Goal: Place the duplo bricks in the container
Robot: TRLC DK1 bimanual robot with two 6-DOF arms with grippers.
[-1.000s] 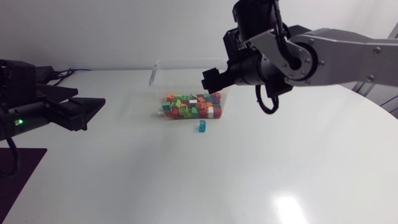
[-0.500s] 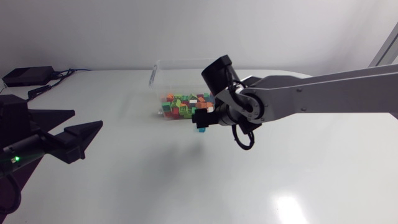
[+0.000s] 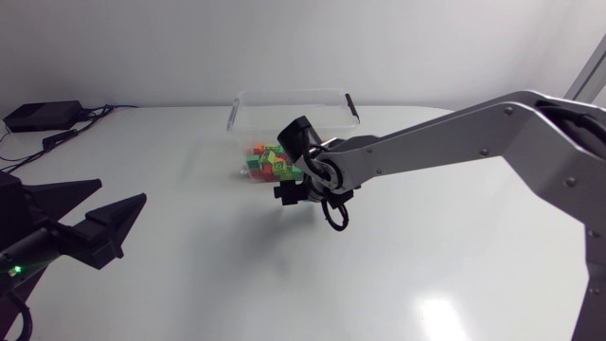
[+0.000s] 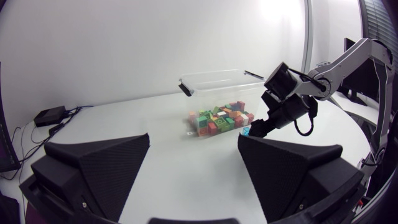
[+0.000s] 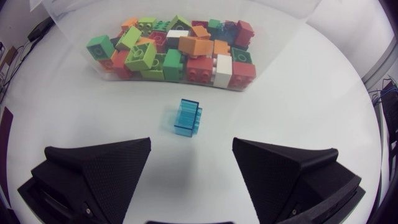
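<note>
A translucent blue duplo brick (image 5: 187, 117) stands alone on the white table, just in front of the clear container (image 3: 294, 102). The container holds a pile of several coloured bricks (image 5: 177, 53). My right gripper (image 5: 191, 168) hangs low over the table with its fingers open; the blue brick sits just ahead of the gap between them, untouched. In the head view the right gripper (image 3: 287, 194) covers that brick. From the left wrist view the blue brick (image 4: 246, 131) shows beside the right gripper (image 4: 264, 124). My left gripper (image 3: 123, 191) is open and empty, far off at the left.
A black box with cables (image 3: 38, 116) lies at the far left of the table. The container's black-handled rim (image 3: 352, 106) rises behind the right arm. Bare white tabletop (image 3: 426, 265) spreads across the front and right.
My right arm has come down and to the left, from above the container to the table in front of it, over the blue brick. The left arm has drifted lower left.
</note>
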